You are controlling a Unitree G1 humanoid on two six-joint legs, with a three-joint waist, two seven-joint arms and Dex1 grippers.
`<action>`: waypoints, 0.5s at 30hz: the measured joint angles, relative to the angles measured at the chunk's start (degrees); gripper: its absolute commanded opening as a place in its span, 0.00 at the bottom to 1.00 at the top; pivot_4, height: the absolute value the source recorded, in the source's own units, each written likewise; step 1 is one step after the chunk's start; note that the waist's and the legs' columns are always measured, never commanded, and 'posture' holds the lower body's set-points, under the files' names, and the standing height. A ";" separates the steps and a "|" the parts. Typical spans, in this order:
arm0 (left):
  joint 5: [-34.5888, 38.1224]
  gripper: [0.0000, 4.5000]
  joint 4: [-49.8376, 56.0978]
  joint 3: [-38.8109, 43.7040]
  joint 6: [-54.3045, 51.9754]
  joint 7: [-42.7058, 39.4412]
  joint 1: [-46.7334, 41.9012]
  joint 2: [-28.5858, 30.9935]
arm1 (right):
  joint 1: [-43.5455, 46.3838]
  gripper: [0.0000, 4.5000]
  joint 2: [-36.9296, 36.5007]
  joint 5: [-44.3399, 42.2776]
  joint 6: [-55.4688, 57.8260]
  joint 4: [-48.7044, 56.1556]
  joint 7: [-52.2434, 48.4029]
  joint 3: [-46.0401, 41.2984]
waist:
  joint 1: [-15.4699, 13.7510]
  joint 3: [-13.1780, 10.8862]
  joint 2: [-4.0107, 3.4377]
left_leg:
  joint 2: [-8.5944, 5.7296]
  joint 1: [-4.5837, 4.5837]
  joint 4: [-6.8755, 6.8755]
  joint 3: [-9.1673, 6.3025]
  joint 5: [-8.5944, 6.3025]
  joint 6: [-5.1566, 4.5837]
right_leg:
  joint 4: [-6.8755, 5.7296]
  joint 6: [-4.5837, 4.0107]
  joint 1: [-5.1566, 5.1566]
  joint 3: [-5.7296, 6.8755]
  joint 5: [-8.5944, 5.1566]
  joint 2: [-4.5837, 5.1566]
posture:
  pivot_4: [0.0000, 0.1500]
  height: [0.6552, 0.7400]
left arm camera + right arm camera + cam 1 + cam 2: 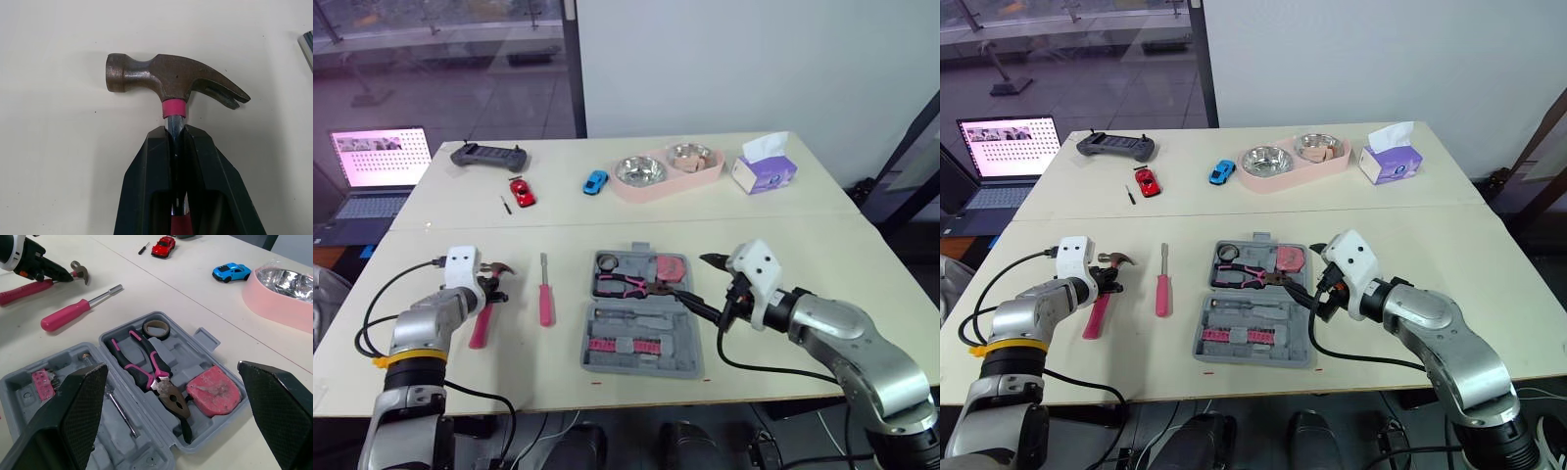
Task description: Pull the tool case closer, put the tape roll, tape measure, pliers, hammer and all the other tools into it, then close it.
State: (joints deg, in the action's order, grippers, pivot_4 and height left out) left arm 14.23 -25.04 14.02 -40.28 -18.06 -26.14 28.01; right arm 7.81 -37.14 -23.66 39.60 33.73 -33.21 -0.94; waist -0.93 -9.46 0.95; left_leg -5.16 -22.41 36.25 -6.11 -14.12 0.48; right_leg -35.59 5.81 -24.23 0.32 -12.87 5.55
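The grey tool case (687,338) lies open at the table's middle. Its far half holds the tape roll (607,261), the pink-handled pliers (625,285) and the pink tape measure (672,268). Pink bits (626,345) sit in the near half. My right gripper (697,281) hovers open over the case's right edge, its fingers wide apart above the pliers (146,367). A pink screwdriver (545,296) lies on the table left of the case. Further left, my left gripper (175,134) is shut on the hammer (166,78), on its shaft just below the head; the hammer rests on the table.
Along the far side stand a pink double bowl (666,174), a tissue box (764,168), a blue toy car (595,181), a red toy car (522,192), a small black screwdriver (505,204) and a game controller (489,156). A laptop (377,171) sits beyond the left edge.
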 measured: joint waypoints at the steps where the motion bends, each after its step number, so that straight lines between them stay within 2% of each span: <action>1: 0.01 0.01 -0.21 0.14 0.22 -0.09 -0.09 0.00 | 0.00 1.00 0.00 0.08 0.00 0.00 0.06 0.00 | 0.00 0.00 0.00 | 0.00 0.00 0.00 0.00 0.00 0.00 | -0.01 0.00 0.00 0.00 0.00 0.00 | 1.00 1.00; 15: 0.83 0.01 7.81 0.89 -3.27 -1.10 1.65 3.28 | -0.62 1.00 0.00 1.53 -0.77 -0.01 0.45 0.00 | 0.21 -0.06 0.11 | 0.04 -0.04 -0.02 -0.02 0.01 0.02 | -0.02 -0.01 -0.09 -0.03 0.00 0.00 | 1.00 1.00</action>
State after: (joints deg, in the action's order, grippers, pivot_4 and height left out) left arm 15.07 -17.23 14.91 -43.55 -19.16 -24.49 31.29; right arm 7.19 -37.14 -22.13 38.83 33.73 -32.76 -0.94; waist -0.72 -9.53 1.05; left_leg -5.12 -22.45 36.24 -6.13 -14.11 0.50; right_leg -35.61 5.81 -24.32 0.29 -12.87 5.55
